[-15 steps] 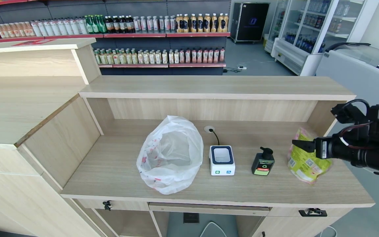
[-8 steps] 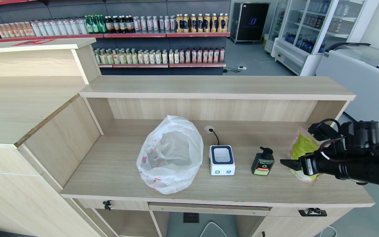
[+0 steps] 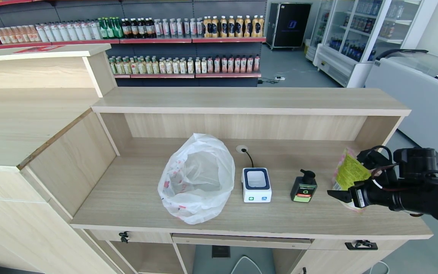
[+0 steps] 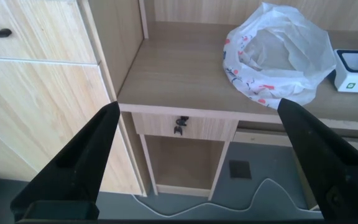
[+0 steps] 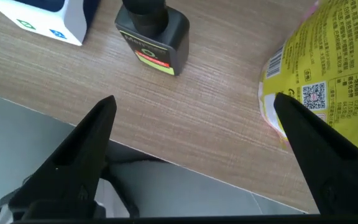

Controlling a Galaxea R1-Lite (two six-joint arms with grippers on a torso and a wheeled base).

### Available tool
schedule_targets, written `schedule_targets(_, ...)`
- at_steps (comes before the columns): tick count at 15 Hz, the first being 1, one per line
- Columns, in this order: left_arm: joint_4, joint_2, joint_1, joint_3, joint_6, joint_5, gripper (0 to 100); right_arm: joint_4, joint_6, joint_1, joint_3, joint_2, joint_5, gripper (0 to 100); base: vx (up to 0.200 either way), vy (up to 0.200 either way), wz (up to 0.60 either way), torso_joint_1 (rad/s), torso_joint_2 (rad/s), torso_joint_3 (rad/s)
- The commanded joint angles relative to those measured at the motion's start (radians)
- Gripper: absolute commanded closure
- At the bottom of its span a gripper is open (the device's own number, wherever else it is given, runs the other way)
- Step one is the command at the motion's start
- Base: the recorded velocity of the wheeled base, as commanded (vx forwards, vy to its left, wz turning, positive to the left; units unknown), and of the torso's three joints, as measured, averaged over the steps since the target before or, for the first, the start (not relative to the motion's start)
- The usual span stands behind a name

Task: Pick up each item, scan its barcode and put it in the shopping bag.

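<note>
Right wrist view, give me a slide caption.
Open right tool above the counter edge, with the black pump bottle and yellow snack bag just beyond.

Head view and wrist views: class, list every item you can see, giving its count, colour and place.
counter: one, light wood, holds the items below
shopping bag: one, white with red print, counter's left part, mouth open
scanner: one, white with dark blue frame, right of the bag
pump bottle: one, black, upright, right of the scanner
snack packet: one, yellow-green, counter's right end
drink bottles: many, mixed colours, red shelves behind
fridges: white, glass doors, far right
left gripper: black, open, before the counter's left end
right gripper: black, open, beside the snack packet
</note>
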Motion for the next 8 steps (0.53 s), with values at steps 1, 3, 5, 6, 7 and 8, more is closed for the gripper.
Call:
schedule_targets(1,0.000,0.000,0.000,0.000,0.000,0.000,0,-0.015,-0.037,-0.026,-0.010,0.061,0.038,0,0.000,0.000,0.00,0.000,0.00,0.000)
schedule_targets(3,0.000,0.000,0.000,0.000,0.000,0.000,0,-0.027,-0.077,-0.037,-0.026,0.099,0.080,0,0.000,0.000,0.00,0.000,0.00,0.000)
schedule_targets(5,0.000,0.000,0.000,0.000,0.000,0.000,0,-0.041,-0.084,-0.041,-0.044,0.125,0.121,0,0.000,0.000,0.00,0.000,0.00,0.000)
schedule_targets(6,0.000,0.000,0.000,0.000,0.000,0.000,0,-0.063,-0.087,-0.041,-0.053,0.150,0.156,0,0.000,0.000,0.00,0.000,0.00,0.000)
schedule_targets(7,0.000,0.000,0.000,0.000,0.000,0.000,0,-0.084,-0.090,-0.041,-0.056,0.168,0.182,0,0.000,0.000,0.00,0.000,0.00,0.000)
schedule_targets(8,0.000,0.000,0.000,0.000,0.000,0.000,0,-0.092,-0.092,-0.041,-0.060,0.182,0.207,0,0.000,0.000,0.00,0.000,0.00,0.000)
